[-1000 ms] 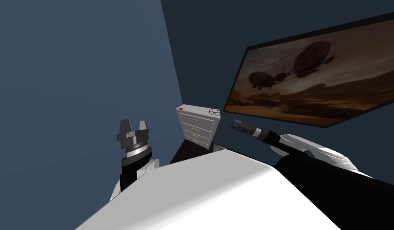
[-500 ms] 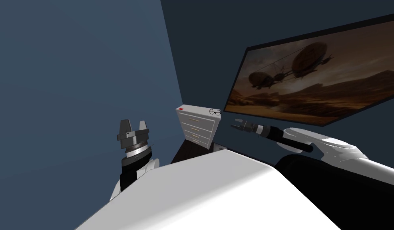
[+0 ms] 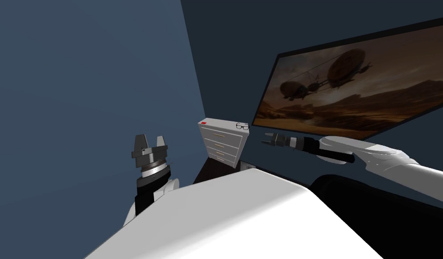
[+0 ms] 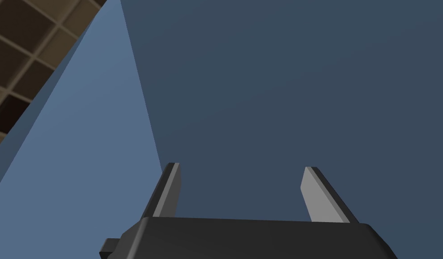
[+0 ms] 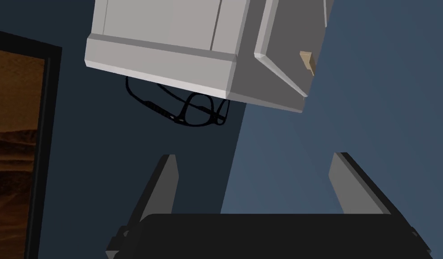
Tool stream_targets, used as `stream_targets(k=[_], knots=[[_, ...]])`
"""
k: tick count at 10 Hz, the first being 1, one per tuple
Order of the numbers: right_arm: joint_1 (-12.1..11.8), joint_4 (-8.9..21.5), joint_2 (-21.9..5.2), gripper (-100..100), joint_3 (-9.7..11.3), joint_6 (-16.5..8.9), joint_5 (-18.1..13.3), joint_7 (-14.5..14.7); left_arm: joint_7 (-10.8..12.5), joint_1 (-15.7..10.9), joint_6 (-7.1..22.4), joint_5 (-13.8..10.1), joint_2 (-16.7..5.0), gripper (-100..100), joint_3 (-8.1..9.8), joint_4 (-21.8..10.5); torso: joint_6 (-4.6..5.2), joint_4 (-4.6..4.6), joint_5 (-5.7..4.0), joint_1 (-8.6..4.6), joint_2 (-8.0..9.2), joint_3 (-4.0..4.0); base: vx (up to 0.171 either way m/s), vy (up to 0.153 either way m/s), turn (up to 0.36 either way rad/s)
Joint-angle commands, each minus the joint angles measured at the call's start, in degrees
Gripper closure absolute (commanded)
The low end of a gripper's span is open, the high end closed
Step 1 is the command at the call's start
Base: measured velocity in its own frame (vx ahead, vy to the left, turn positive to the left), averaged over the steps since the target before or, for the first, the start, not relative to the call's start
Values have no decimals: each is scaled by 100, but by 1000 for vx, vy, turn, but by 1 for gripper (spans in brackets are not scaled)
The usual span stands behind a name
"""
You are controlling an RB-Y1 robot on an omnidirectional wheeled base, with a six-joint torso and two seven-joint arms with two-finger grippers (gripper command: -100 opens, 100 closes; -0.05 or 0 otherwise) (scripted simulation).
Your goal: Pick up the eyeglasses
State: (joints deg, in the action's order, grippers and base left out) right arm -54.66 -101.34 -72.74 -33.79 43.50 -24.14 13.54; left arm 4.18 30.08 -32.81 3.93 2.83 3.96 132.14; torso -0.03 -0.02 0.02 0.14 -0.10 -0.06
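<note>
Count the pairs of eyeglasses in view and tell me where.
1. The eyeglasses lie on top of the white dresser, at the corner nearest the framed picture; its shut drawers could hide more.

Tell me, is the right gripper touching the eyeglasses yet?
Apart. The right wrist view shows bare wall between the open right gripper and the eyeglasses lying on the white dresser.

The chest of drawers [image 3: 223,143] stands in the corner of 2 walls. The eyeglasses [image 3: 242,126] lie on its top at the right end, beside the wall carrying the framed picture [image 3: 351,85]. A small flat item [image 3: 203,122] lies at the left end. The right jaws hang just right of the chest, apart from it, and the left jaws are well to its left.
</note>
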Motion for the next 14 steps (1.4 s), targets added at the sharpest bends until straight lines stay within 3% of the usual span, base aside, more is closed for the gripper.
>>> stream_targets(k=[1, 3, 8, 10, 11, 14], knots=[[-122, 242, -286, -100, -143, 83, -163, 6, 0, 0, 0, 0, 0, 0, 0, 0, 0, 0, 0, 0, 0, 0, 35, 48, -56], [-122, 242, -519, -100, -143, 83, -163, 6, 0, 0, 0, 0, 0, 0, 0, 0, -1, -1, 2, 7, -5, -3, 20, 38, -8], [-333, 891, -1448, -100, -386, 268, -585, -5, 0, 0, 0, 0, 0, 0, 0, 0, 0, -2, 2, 11, -7, -4, 27, 53, -44], [-333, 891, -1667, -100, -386, 268, -585, -5, 0, 0, 0, 0, 0, 0, 0, 0, -1, -2, 2, 10, -8, -5, 25, 40, -17], [-385, 1098, -1899, -100, -441, 325, -721, -16, 0, 0, 0, 0, 0, 0, 0, 0, 0, -1, 0, 0, -3, -2, 36, 45, -49], [-428, 1297, -2361, -100, -484, 379, -854, -31, 0, 0, 0, 0, 0, 0, 0, 0, 1, -2, 1, 11, -9, -5, 38, 55, -40]])
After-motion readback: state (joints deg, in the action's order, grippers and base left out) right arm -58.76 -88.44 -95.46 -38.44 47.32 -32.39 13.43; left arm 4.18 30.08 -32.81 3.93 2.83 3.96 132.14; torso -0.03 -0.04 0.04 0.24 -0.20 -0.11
